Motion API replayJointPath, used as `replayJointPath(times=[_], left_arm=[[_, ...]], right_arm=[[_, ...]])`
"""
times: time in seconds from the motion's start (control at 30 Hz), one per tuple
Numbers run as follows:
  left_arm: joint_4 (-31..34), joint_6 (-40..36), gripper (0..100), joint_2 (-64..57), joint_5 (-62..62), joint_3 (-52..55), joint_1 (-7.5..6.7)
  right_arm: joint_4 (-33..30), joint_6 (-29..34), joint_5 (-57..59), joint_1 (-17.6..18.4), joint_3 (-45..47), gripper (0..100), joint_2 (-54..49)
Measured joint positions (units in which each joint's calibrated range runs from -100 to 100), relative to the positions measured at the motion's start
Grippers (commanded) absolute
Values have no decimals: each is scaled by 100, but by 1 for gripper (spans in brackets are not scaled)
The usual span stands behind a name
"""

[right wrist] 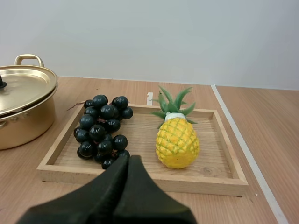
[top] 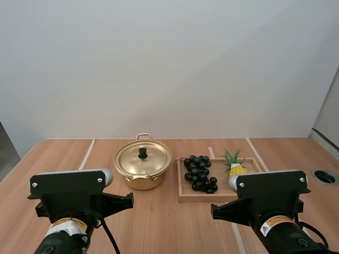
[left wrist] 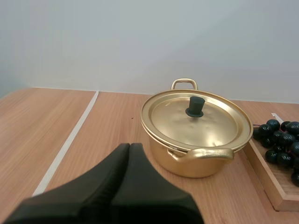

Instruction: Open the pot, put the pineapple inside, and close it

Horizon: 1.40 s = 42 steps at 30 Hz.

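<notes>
Sitting on the wooden table (top: pixel 63 159), the gold pot (top: pixel 143 168) you are to open has its lid (left wrist: pixel 195 122) on, with the black knob (left wrist: pixel 195 107) upright at its middle. Just beside the pot, on your right arm's side, lies a wooden tray (top: pixel 204 198). In it, a bunch of dark grapes (top: pixel 199 173) rests at the end nearer the pot. The pineapple (right wrist: pixel 177 142) is at the end farther from the pot, apart from the grapes, its green leaves pointing away from your arms. Your left end effector (left wrist: pixel 129 145) hangs short of the pot on its near side, fingers pressed together into one dark wedge and holding nothing. Your right end effector (right wrist: pixel 128 157) is likewise closed tight and empty. It is poised before the tray's near rim, in line with the gap between grapes and pineapple, well to the side of the pot.
</notes>
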Motion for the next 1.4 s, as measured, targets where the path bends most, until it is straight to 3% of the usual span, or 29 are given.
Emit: replayJointPath(times=[1.4], left_arm=[[0, 0, 0, 0, 0, 0, 0]], right_arm=[[130, 0, 0, 0, 0, 0, 0]])
